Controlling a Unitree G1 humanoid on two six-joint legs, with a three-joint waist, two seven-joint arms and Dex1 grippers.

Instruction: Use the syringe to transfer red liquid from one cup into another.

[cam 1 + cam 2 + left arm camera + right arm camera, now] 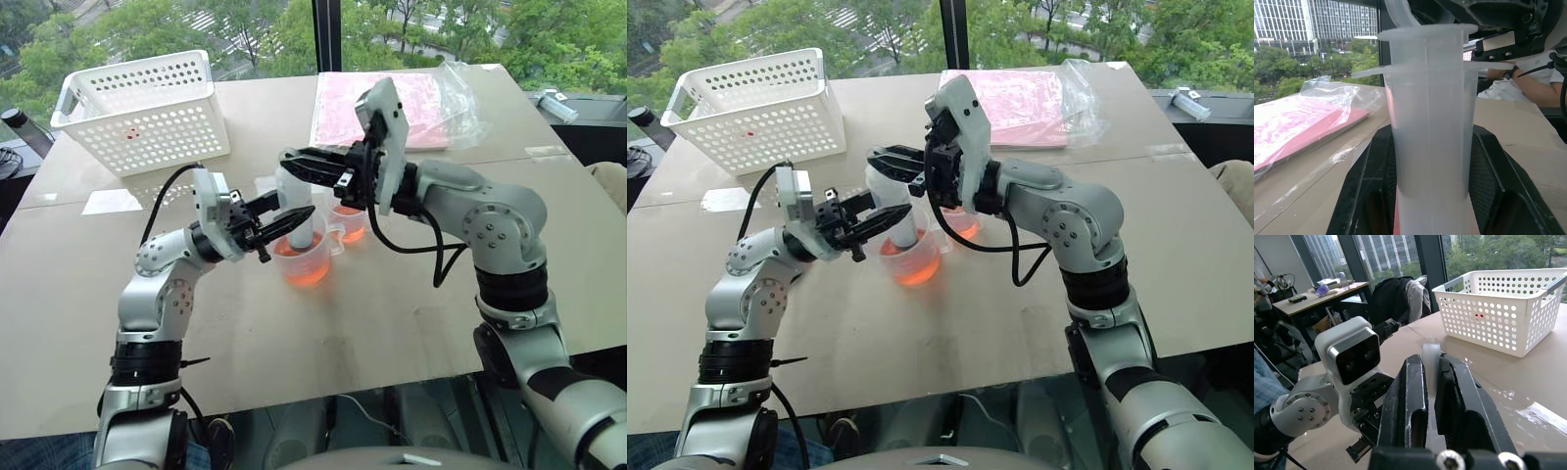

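The clear syringe (297, 193) stands upright with its nozzle down in the larger clear cup (312, 264), which holds red liquid (306, 273). My left gripper (294, 217) is shut on the syringe barrel (1430, 127), one black finger (1371, 186) on each side. Above it, my right gripper (299, 164) reaches in from the right and is shut on the plunger ring (1431, 355) at the syringe's top. The smaller cup (349, 225) stands just behind and right of the larger one, with a little red liquid in it.
A white perforated basket (147, 108) sits at the table's back left. A pink packet in a clear plastic bag (392, 108) lies at the back right. A person's arm (1528, 85) rests beyond the table in the left wrist view.
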